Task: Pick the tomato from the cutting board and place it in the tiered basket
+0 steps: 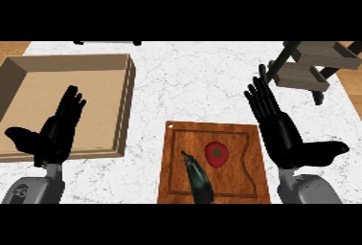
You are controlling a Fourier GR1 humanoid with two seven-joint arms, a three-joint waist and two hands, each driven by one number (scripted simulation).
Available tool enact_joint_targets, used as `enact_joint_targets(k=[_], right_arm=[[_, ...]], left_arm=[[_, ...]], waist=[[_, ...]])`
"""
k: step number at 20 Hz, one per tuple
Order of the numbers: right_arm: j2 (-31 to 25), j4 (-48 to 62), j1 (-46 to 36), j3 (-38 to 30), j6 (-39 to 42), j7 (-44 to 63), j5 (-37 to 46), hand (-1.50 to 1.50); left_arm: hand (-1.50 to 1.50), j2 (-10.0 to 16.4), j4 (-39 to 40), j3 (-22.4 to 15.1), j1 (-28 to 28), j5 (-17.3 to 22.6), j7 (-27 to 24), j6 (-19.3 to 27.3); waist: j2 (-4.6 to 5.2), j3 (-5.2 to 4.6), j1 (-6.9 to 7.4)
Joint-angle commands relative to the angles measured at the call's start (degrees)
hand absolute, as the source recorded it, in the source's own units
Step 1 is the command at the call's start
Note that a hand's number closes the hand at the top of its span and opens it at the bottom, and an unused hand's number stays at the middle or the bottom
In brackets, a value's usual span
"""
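Observation:
A red tomato (216, 153) with a green stem top lies near the middle of the wooden cutting board (244, 191), next to a dark eggplant (198, 178) at its lower left. The tiered basket (311, 63), grey wooden trays on a dark frame, stands at the far right of the counter. My right hand (280, 131) is open, fingers straight and pointing away, just right of the board and apart from the tomato. Over at the left my left hand (55, 129) is open too, held above the tan box.
A large, shallow tan box (128, 95) takes up the left part of the white marble counter (191, 86). A dark object (106, 42) shows at the counter's far edge. Wooden floor shows past both side edges.

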Motion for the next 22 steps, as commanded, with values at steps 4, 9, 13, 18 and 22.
enact_joint_targets(k=[4,9,13,18,22], right_arm=[[4.3,10.5,4.7,-0.7,18.1,-2.1,-17.2,1.5],[11.0,14.0,9.3,-2.6,28.5,-13.9,-23.5,-1.5],[-1.9,17.6,8.4,-1.5,17.2,-14.4,-1.5,-1.5],[-15.4,19.7,4.3,3.7,13.6,-9.6,15.9,-1.5],[-16.3,16.9,-2.4,8.2,19.0,2.0,17.0,-1.5]], left_arm=[[0.0,5.0,3.6,0.4,3.9,-1.9,4.2,-1.7],[0.0,7.0,4.3,-0.7,8.8,-2.3,6.8,-3.1],[0.0,8.5,2.8,-0.9,9.5,-2.3,8.7,-3.9],[0.0,8.6,2.8,-0.7,9.1,-2.2,8.8,-4.0],[0.0,8.5,2.5,-0.5,9.8,-2.1,8.5,-4.7]], waist=[[1.56,1.89,2.39],[0.8,1.78,1.72],[0.05,1.21,1.15],[0.01,1.03,1.54],[-0.08,1.16,1.19]])
